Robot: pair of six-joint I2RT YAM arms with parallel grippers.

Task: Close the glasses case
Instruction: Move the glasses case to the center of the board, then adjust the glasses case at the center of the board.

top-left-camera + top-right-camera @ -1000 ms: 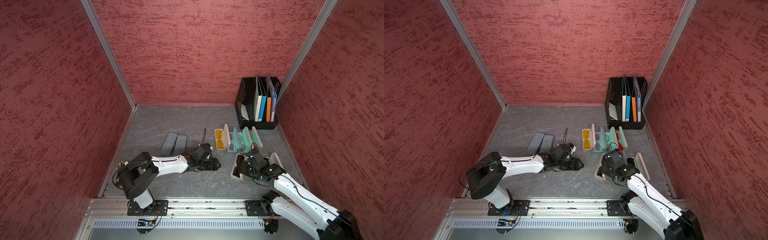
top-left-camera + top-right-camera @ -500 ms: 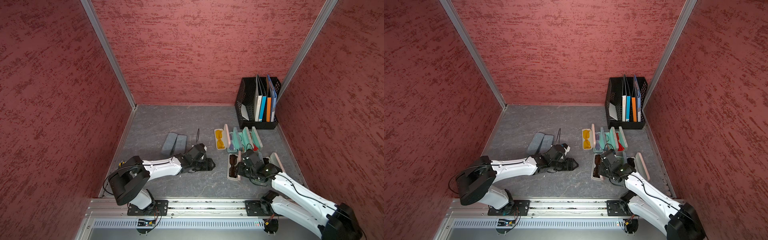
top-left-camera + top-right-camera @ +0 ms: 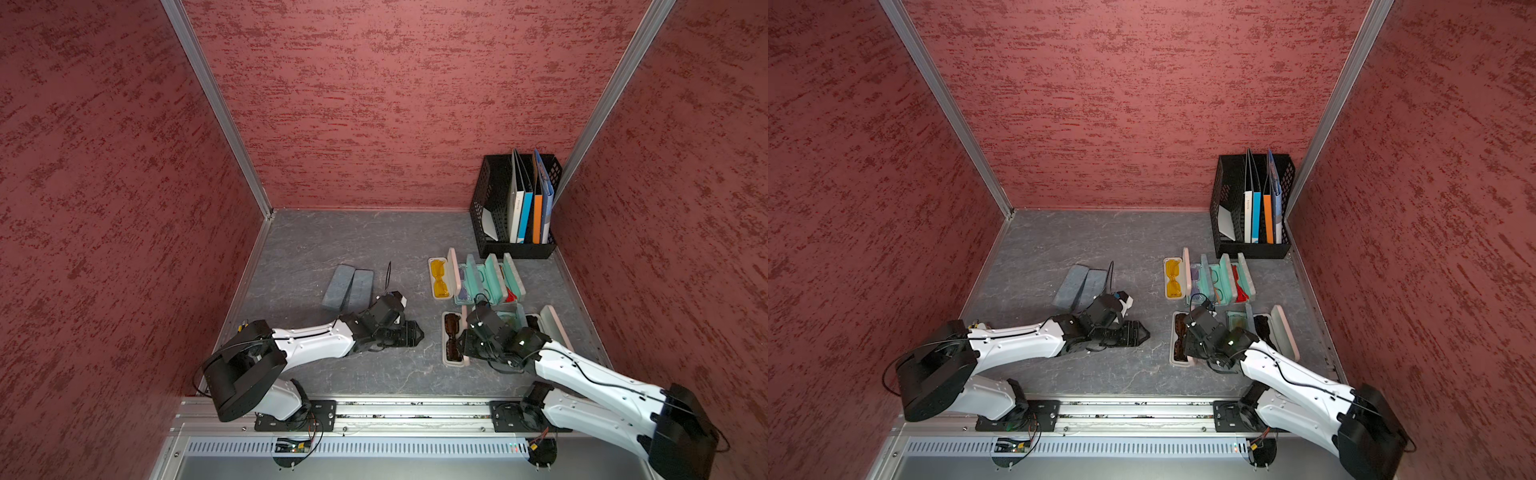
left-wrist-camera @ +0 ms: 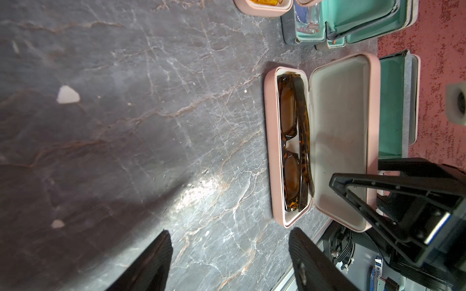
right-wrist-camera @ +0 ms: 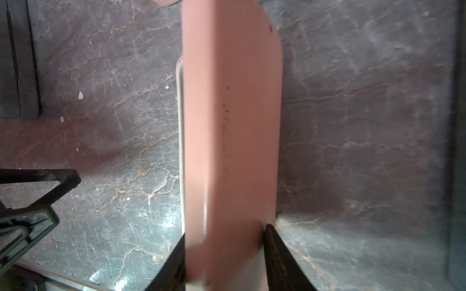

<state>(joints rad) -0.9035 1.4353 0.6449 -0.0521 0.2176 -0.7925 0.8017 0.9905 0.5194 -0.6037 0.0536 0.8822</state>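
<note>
**A:** Where does the glasses case lie?

**B:** At the front right of the worktop, lengthwise from front to back. It is pink and open, with brown tortoiseshell sunglasses in its base. The lid stands raised on the side away from the left arm, its pale lining facing the sunglasses.

**A:** And the right gripper?

**B:** It is at the front end of the case. Its jaws pinch the lid, one on each side of it, as the right wrist view shows. In both top views the arm covers most of the lid.

**A:** The left gripper?

**B:** It sits low over the worktop, just to the left of the case and pointed toward it. Its jaws are spread with nothing between them, near the case but apart from it.

**A:** What else is on the worktop?

**B:** Behind the case is a row of other open cases: a pink one with yellow glasses, then teal ones. A black file rack holding folders stands in the back right corner. Two closed grey cases lie side by side near the middle, just behind the left arm.
</note>
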